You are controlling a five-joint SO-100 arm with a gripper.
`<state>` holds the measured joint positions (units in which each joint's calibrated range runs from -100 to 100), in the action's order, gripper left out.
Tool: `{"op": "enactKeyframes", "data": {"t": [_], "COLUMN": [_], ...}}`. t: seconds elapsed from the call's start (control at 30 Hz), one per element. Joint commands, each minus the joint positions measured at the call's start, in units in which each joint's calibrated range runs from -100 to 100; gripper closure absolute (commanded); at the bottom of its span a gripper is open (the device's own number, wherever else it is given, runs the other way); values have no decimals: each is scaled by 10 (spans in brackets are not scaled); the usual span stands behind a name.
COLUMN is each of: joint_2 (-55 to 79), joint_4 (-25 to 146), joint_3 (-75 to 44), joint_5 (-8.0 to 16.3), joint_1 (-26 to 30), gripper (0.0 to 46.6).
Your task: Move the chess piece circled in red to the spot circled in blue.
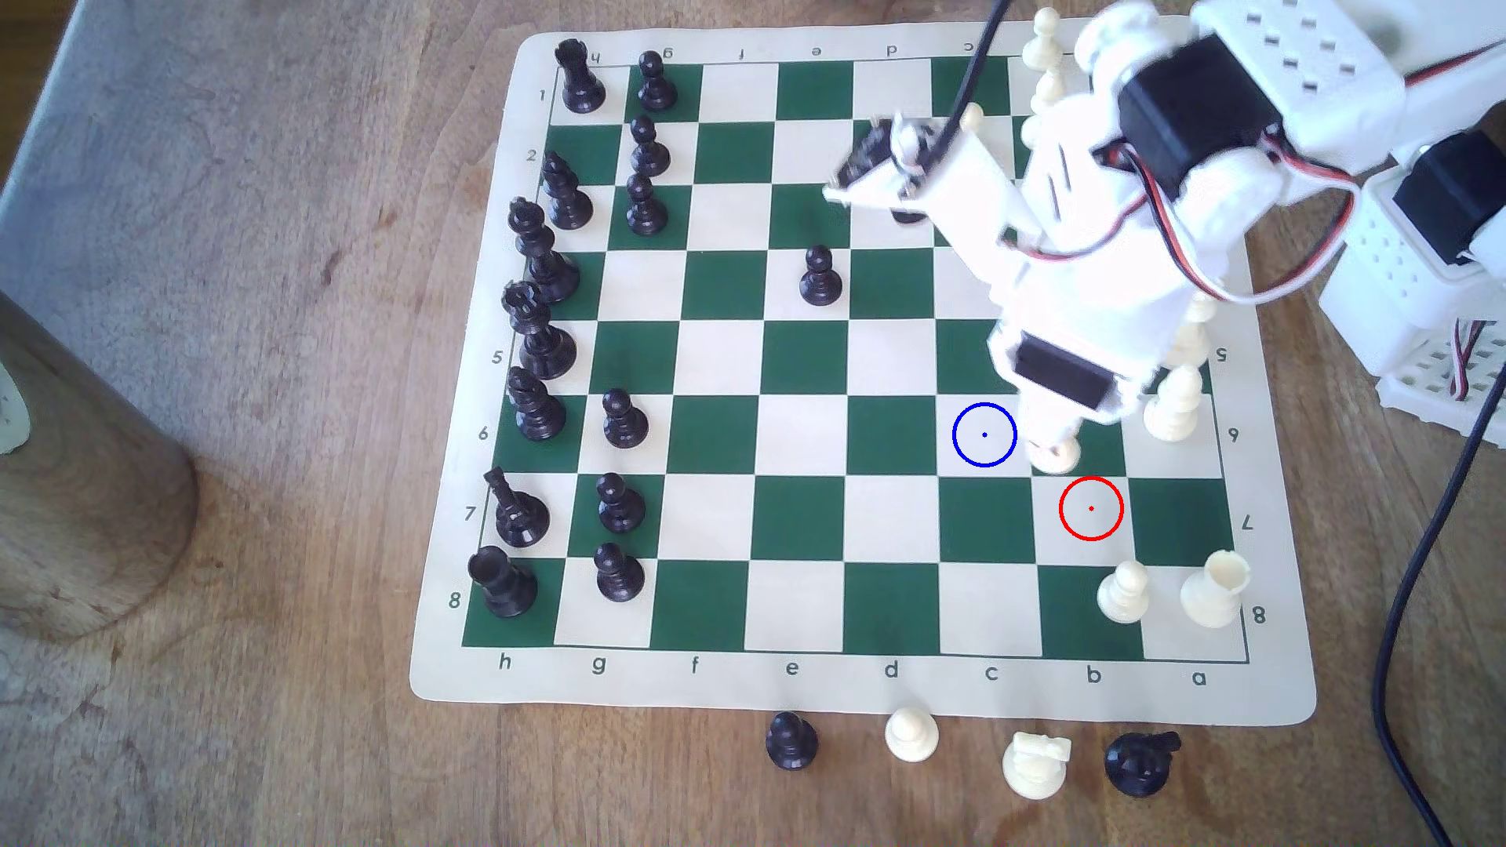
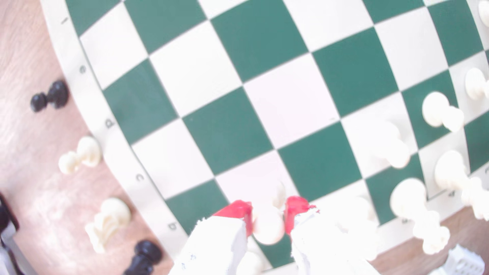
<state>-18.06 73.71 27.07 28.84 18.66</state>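
The cream-white chess piece [image 1: 1056,456], a pawn, sits between my gripper's [image 1: 1051,440] fingers over a green square. It is just to the exterior view's right of the spot [image 1: 984,435], a cream square marked with a blue ring. The red ring [image 1: 1091,508] lies one row nearer on a cream square with no piece on it. In the wrist view the red-tipped fingers [image 2: 239,211] of the gripper [image 2: 267,214] press on the pawn's round head [image 2: 267,228]. Whether its base touches the board I cannot tell.
Black pieces line the board's edge at the exterior view's left, and a lone black pawn [image 1: 820,277] stands mid-board. A white pawn [image 1: 1125,593], a rook [image 1: 1214,588] and another white piece [image 1: 1173,403] stand close by. Several captured pieces lie off the front edge, among them a white pawn [image 1: 911,735].
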Motion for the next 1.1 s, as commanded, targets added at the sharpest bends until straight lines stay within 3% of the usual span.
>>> {"op": "enactKeyframes", "data": {"t": [0.0, 0.27, 1.07], "joint_2": [-3, 52, 141], "joint_4": [-16, -62, -100], "joint_3": [-63, -39, -12], "joint_5": [-6, -22, -30], "joint_1": [-31, -74, -70], "gripper": [464, 464, 464]}}
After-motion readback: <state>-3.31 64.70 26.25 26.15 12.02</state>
